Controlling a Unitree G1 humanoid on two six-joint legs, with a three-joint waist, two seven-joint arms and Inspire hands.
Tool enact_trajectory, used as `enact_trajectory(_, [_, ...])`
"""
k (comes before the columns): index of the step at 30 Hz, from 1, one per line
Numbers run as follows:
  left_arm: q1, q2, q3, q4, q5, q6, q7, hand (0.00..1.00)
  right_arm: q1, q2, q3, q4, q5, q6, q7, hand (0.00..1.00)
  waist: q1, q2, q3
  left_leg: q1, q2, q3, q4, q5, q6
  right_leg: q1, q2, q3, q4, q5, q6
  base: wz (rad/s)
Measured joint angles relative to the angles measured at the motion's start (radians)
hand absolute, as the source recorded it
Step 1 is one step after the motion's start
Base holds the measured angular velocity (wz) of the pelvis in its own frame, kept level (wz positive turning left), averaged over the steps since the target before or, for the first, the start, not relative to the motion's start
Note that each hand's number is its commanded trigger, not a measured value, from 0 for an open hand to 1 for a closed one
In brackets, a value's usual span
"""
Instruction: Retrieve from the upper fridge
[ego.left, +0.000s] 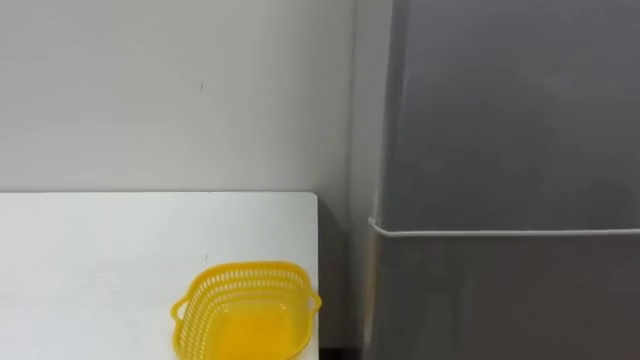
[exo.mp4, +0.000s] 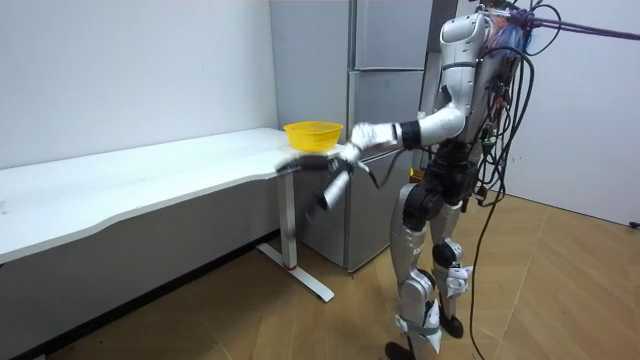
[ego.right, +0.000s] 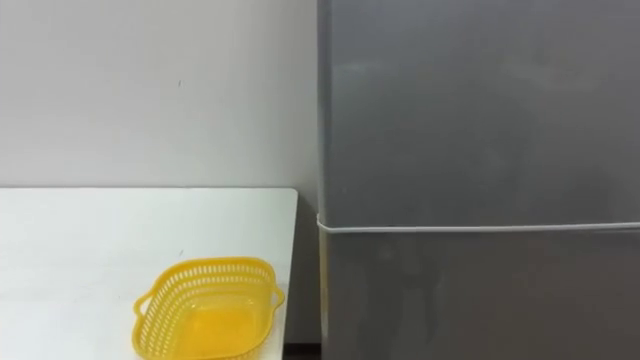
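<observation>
Room view shows you the robot standing before the tall grey two-door fridge (exo.mp4: 385, 120), one hand (exo.mp4: 338, 185) outstretched near the white desk (exo.mp4: 150, 180) edge; whether it is open, you cannot tell. The fridge's upper door (ego.right: 480, 110) is closed, and a yellow perforated plastic basket (ego.left: 245, 310) sits on the desk corner beside it

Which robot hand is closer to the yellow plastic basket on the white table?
Left, as far as the room view tells. The left hand, blurred, reaches out just beside the yellow plastic basket, at the end of the white table; the right hand points down, before the grey fridge.
</observation>
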Motion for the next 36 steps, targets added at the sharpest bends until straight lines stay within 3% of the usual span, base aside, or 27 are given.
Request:
enact_trajectory(4, [-0.023,0.009,0.001,-0.122,0.019,0.004,-0.063,0.0,-0.003,-0.004,-0.002,0.005,-0.001,0.001,0.012,0.0,-0.001,0.008,0.0028,0.001,-0.001,-0.002,0.001,0.0,0.0,0.003,0.0,-0.002,-0.002,0.0,0.0,0.0])
enact_trajectory(12, [-0.045,0.016,0.0,-0.307,0.077,0.083,-0.338,0.0,0.001,-0.001,-0.052,0.025,-0.034,0.01,0.092,0.0,-0.025,0.009,0.0053,-0.015,-0.001,-0.012,0.012,0.0,0.0,-0.002,-0.001,-0.009,-0.004,-0.001,0.001,0.04])
enact_trajectory(16, [-0.081,0.021,-0.009,-0.322,0.084,0.126,-0.465,0.0,-0.003,0.0,-0.059,0.043,-0.032,0.03,0.12,0.0,-0.032,0.019,0.0098,-0.018,-0.001,-0.011,0.017,0.0,0.0,-0.005,-0.001,-0.011,0.0,-0.002,0.001,0.02])
enact_trajectory(21, [-0.107,0.08,-0.053,-0.322,0.102,0.188,-0.657,0.0,-0.003,0.0,-0.059,0.057,-0.019,0.033,0.145,0.0,-0.049,0.028,0.0116,-0.03,-0.001,-0.009,0.02,0.001,0.001,-0.008,-0.002,-0.013,0.001,-0.002,0.001,0.02])
enact_trajectory(26, [-0.129,0.092,-0.086,-0.323,0.172,0.265,-0.816,0.0,-0.003,-0.005,-0.06,0.048,-0.025,0.052,0.177,0.0,-0.065,0.033,0.0144,-0.05,-0.001,0.003,0.036,0.001,0.001,-0.013,-0.006,-0.024,-0.001,-0.002,0.002,0.08])
enact_trajectory(30, [-0.161,0.101,-0.089,-0.323,0.259,0.325,-0.94,0.0,-0.004,-0.019,-0.06,0.04,-0.027,0.057,0.196,0.0,-0.061,0.045,0.0117,-0.056,-0.001,0.014,0.036,0.001,0.001,-0.025,-0.007,-0.021,0.003,-0.002,0.002,-0.02])
enact_trajectory(36, [-0.19,0.102,-0.117,-0.325,0.29,0.385,-1.064,0.0,-0.021,-0.032,-0.06,0.04,-0.032,0.093,0.205,0.0,-0.081,0.049,0.0107,-0.05,-0.001,0.039,0.034,0.002,0.003,-0.026,-0.01,-0.017,0.002,-0.003,0.004,-0.02])
